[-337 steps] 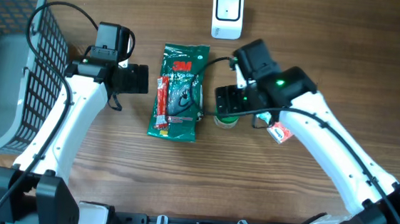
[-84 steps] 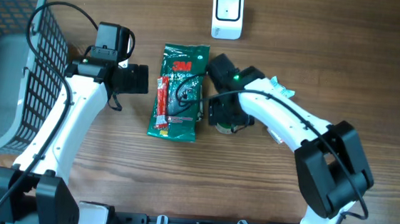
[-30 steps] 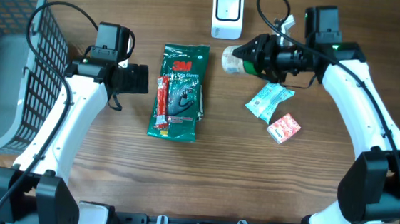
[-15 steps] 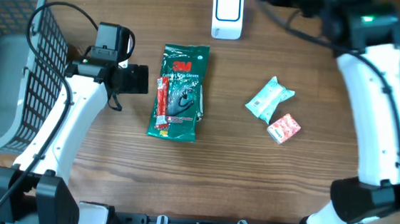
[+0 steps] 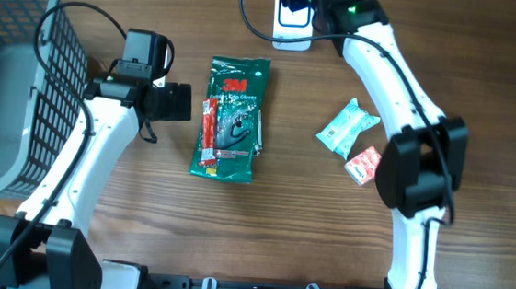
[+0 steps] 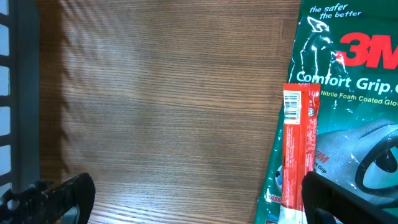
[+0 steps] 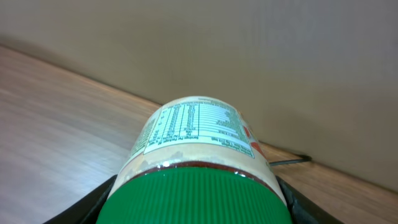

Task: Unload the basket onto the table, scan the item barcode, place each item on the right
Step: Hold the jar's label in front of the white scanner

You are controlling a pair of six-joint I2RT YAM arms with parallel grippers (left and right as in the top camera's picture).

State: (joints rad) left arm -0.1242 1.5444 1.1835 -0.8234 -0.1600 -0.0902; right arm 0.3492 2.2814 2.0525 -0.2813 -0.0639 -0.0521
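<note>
The right jaws clasp the jar [image 7: 196, 149] by its green lid, long axis pointing away from the wrist. It hangs at the worktop's far edge, right at the scanner [image 5: 292, 38] — left jaws gape empty, well apart.

1 jar [image 7: 193, 146], 1 scanner [image 5: 292, 38], 1 basket [image 5: 59, 66], 1 glove pack [image 5: 234, 115], 3 sachets [image 5: 347, 128].
</note>
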